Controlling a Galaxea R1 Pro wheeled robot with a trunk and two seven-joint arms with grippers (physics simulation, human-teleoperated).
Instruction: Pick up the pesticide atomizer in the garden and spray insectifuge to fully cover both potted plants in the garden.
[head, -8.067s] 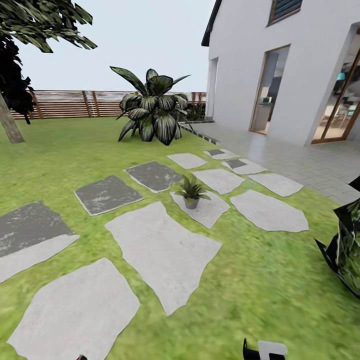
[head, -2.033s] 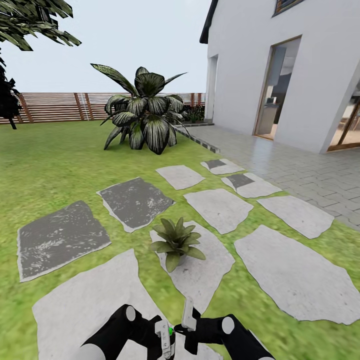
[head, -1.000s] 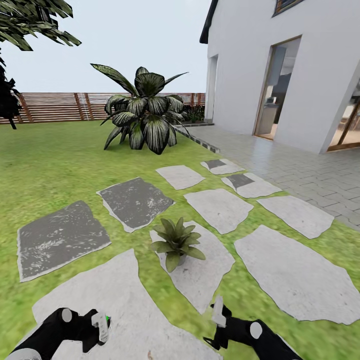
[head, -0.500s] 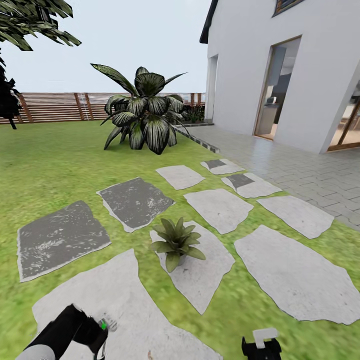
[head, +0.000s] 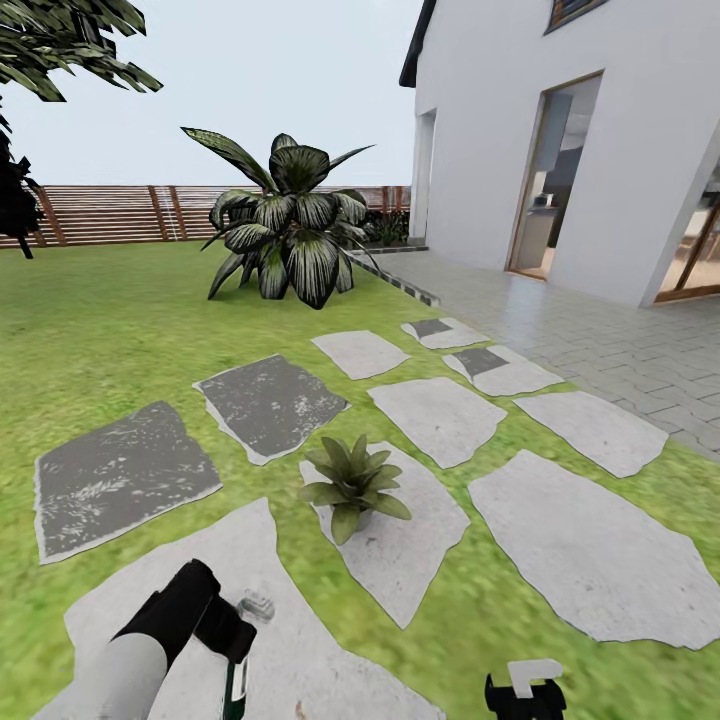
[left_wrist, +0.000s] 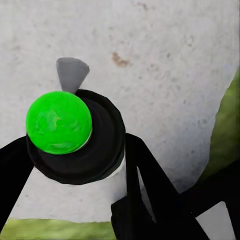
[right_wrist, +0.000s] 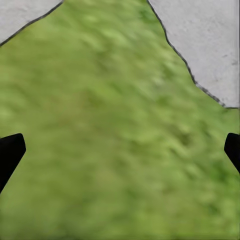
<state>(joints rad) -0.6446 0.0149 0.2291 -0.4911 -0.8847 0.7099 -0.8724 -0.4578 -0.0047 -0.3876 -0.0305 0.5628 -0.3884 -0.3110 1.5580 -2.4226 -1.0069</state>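
Down at the robot's feet, the left arm is reaching over a pale stepping stone (head: 300, 600), its left pincer (head: 238, 660) pointing down at the slab. Through the left wrist view a black cylinder (left_wrist: 95, 145) with a bright green round top (left_wrist: 59, 122) is sitting right between the dark fingers (left_wrist: 150, 190), and they seem to be closing against it, though I cannot tell for sure whether they are gripping it. It may be the pesticide atomizer, but the view is too close to be certain. A tiny reddish speck (head: 299, 710) is lying on the same stone near the lower edge of the head view, too small to identify.

The right pincer (head: 525, 690) is hanging low over the lawn (head: 120, 330), just showing its white-tipped black end. In the right wrist view its two black fingertips (right_wrist: 10, 150) are standing wide apart with only grass between them, holding nothing.

Just beyond the arms, one potted plant (head: 352, 482) is sitting upright on the next stepping stone, its pointed green leaves hiding most of the pot. More grey stones are trailing away past it, darker ones to the left. Farther back a large dark broad-leaved shrub (head: 285, 232) is standing on the grass, with a brown slatted fence (head: 110, 212) behind it. To the right a paved terrace (head: 600, 340) is running along a white house (head: 500, 130) with tall glass doors.
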